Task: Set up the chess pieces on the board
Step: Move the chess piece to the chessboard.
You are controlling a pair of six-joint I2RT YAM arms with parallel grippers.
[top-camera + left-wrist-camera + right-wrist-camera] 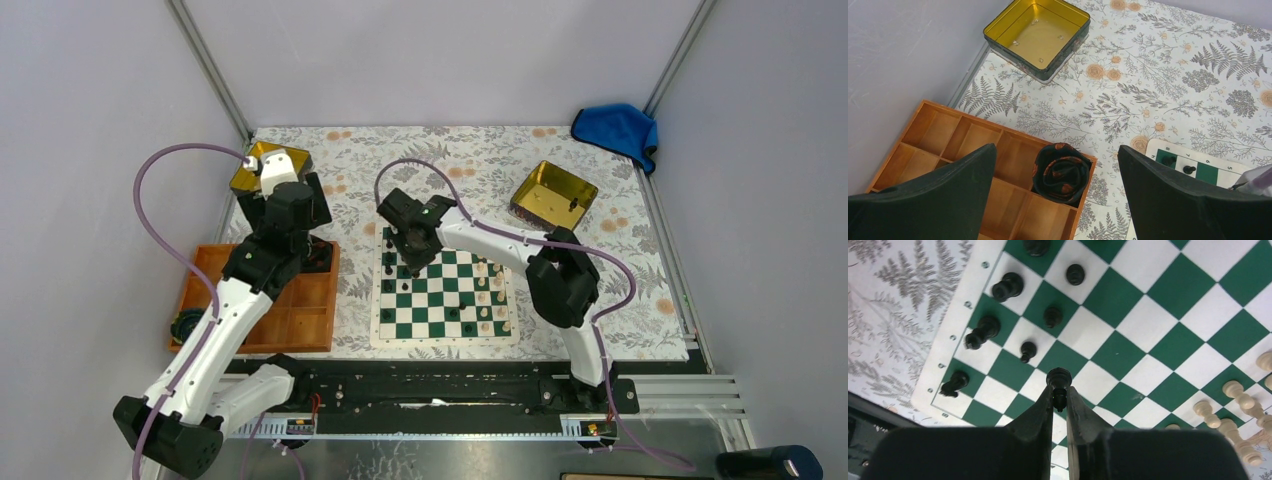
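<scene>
The green and white board (445,297) lies mid-table; it also shows in the right wrist view (1148,325). My right gripper (1059,392) is shut on a black pawn (1058,380) and holds it just above the board's left part; in the top view it (411,262) hangs over the board's far left corner. Several black pieces (1007,286) stand along the board's left side. Cream pieces (1235,390) stand on the right side. My left gripper (1058,192) is open and empty above the orange tray's far right corner (1088,165); it shows in the top view (290,225).
The orange wooden tray (300,325) holds a rolled dark cloth (1062,172). A gold tin (268,168) stands at the back left, another (553,193) at the back right. A blue cloth (618,130) lies in the far right corner.
</scene>
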